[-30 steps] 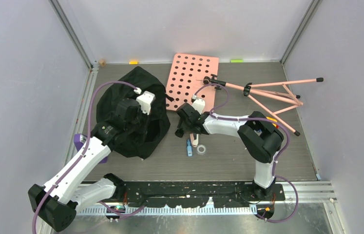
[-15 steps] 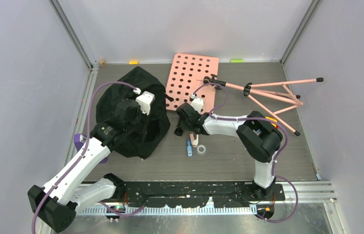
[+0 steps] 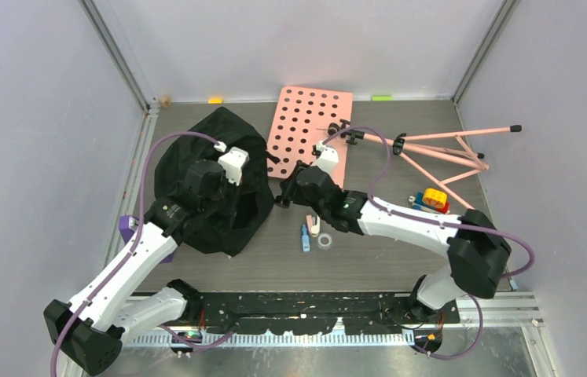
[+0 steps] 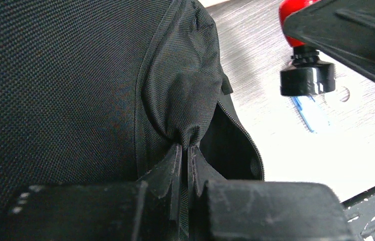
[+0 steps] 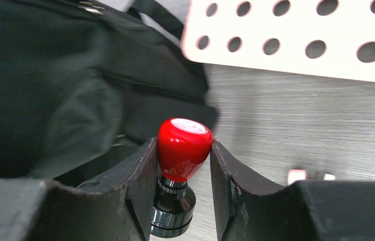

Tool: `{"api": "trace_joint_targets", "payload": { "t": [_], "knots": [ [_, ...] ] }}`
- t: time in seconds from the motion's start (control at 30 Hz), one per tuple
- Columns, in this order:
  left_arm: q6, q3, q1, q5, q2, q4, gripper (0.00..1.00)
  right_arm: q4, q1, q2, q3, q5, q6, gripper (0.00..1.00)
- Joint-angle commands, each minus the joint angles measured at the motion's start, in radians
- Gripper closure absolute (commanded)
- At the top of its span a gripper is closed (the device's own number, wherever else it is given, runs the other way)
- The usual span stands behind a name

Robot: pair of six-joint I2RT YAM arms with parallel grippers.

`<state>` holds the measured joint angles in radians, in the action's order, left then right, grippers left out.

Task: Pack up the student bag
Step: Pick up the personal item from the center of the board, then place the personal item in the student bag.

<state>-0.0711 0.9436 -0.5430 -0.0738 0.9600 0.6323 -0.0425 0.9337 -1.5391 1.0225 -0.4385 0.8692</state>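
Observation:
The student bag [image 3: 196,157], a big black soft backpack, lies at the left of the table. My left gripper [image 4: 185,149] is shut on a pinched fold of the student bag [image 4: 75,75] beside its unzipped mouth. My right gripper [image 5: 183,144] is shut on the red head of a knob [image 5: 182,150] whose black metal base hangs below the fingers. In the top view this right gripper [image 3: 286,192] hovers just right of the bag's edge. The knob's black base [image 4: 306,80] also shows from the left wrist, off the table.
A pink perforated board [image 3: 310,126] lies behind the right gripper, with a pink folding stand [image 3: 431,149] to its right. A blue item [image 3: 304,237], a small pink piece [image 3: 314,225] and a clear ring [image 3: 324,240] lie mid-table. There is a yellow-red toy [image 3: 432,198] further right and a purple object [image 3: 126,228] at the left.
The right arm has stretched out, its elbow swinging right and uncovering the yellow-red toy. Its gripper carried the knob slightly left and back, toward the bag. The left arm stayed put.

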Motion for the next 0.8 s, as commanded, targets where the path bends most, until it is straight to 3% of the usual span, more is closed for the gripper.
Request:
{"api": "trace_joint_targets", "payload": {
  "t": [0.0, 0.5, 0.77],
  "knots": [
    [-0.002, 0.001, 0.002, 0.013, -0.032, -0.030, 1.00, 0.122, 0.076, 0.103, -0.008, -0.110, -0.027, 0.85],
    [-0.004, -0.003, 0.002, 0.034, -0.034, -0.034, 1.00, 0.413, 0.249, -0.071, 0.066, -0.203, -0.105, 0.86],
    [-0.002, -0.004, 0.002, 0.025, -0.037, -0.033, 1.00, 0.401, 0.270, -0.141, 0.109, -0.190, -0.103, 0.81]
  ]
}}
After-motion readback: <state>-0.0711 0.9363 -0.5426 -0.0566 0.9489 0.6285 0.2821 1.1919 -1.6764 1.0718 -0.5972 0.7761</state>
